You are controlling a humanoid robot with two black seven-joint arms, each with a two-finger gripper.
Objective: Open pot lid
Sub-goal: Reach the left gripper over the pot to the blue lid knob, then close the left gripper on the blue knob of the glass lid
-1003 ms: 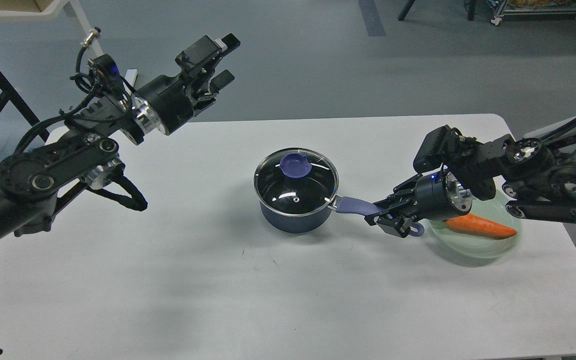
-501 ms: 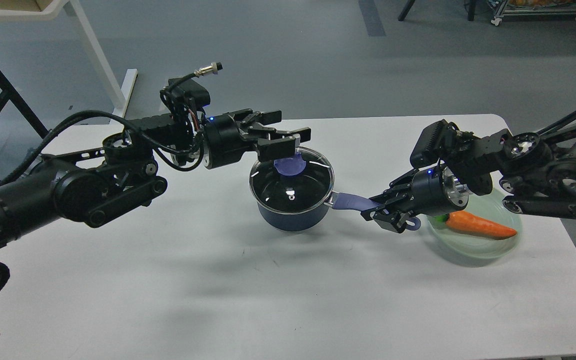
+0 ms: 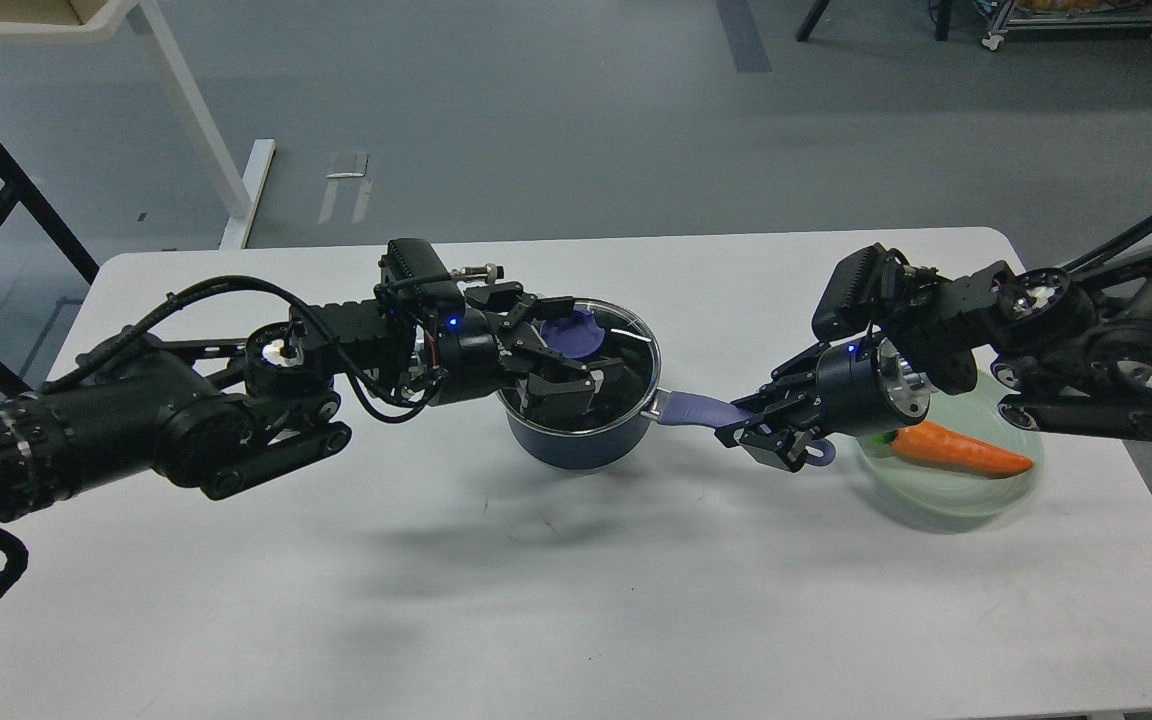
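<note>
The dark blue pot [image 3: 576, 447] stands mid-table with the clear glass lid [image 3: 633, 352] lying on it. The lid's flat purple knob [image 3: 576, 333] shows at its far side. My left gripper [image 3: 576, 345] is low over the lid, open, with one finger [image 3: 536, 305] behind the knob and the other [image 3: 576, 385] in front of it. I cannot tell whether the fingers touch the knob. My right gripper [image 3: 771, 425] is shut on the pot's lavender handle [image 3: 696, 408] near its holed end.
A pale green plate [image 3: 956, 495] with an orange carrot [image 3: 961, 452] lies just right of my right gripper, under the right arm. The table's [image 3: 556, 600] far edge runs just behind the pot. A white table leg and black frame stand at the far left.
My left arm has swung down from high at the left and its open gripper now lies over the lid at the knob. The pot and right gripper have shifted slightly left.
</note>
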